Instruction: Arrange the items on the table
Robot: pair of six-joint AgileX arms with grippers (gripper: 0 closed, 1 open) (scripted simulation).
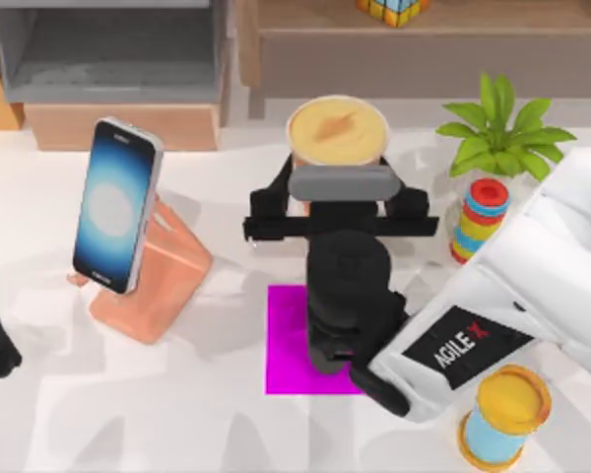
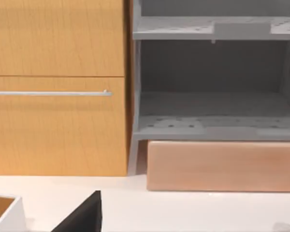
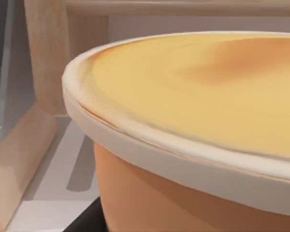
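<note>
So the smartphone point(image 1: 116, 204) already leaned on its peach stand point(image 1: 150, 286) at the bench's point(image 1: 69, 394) left, while the right gripper point(image 1: 337, 189), jaws closed around the orange cup point(image 1: 337, 131), held it behind the magenta pad point(image 1: 288, 340), unplaced.

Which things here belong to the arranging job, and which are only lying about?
Job: drink cup, smartphone, phone stand, magenta pad, right gripper at the cup.
Lying about: ring stack, spool, potted plant.
</note>
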